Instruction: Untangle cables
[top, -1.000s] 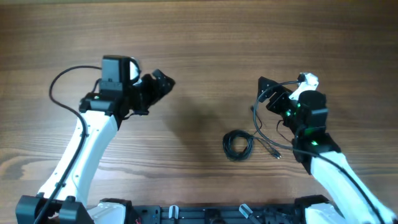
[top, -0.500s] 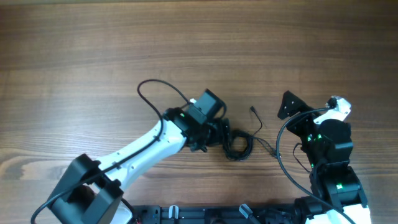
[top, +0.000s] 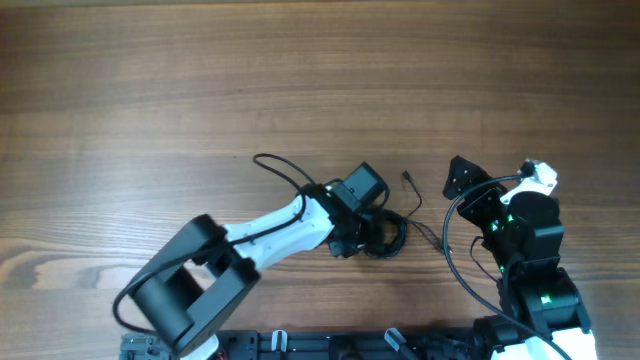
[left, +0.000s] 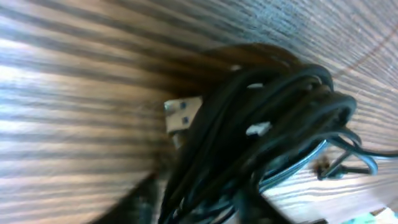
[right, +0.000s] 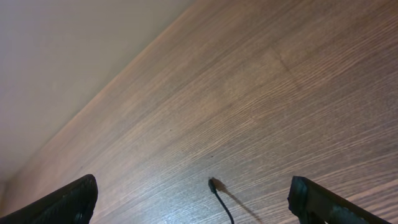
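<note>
From above, the left hand (top: 372, 228) was at the coiled cables (top: 392, 238) on the desk (top: 300, 80). Its wrist view showed only the coil, grip unclear; pinching one strand, not the bundle, would serve best. The right wrist view showed the right hand (right: 193, 186) wide open.

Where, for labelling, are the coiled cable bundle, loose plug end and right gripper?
coiled cable bundle (left: 292, 106): left wrist view, on the black loops.
loose plug end (top: 406, 176): overhead view, on the plug tip.
right gripper (right: 193, 200): right wrist view, midway between its open fingers.
</note>
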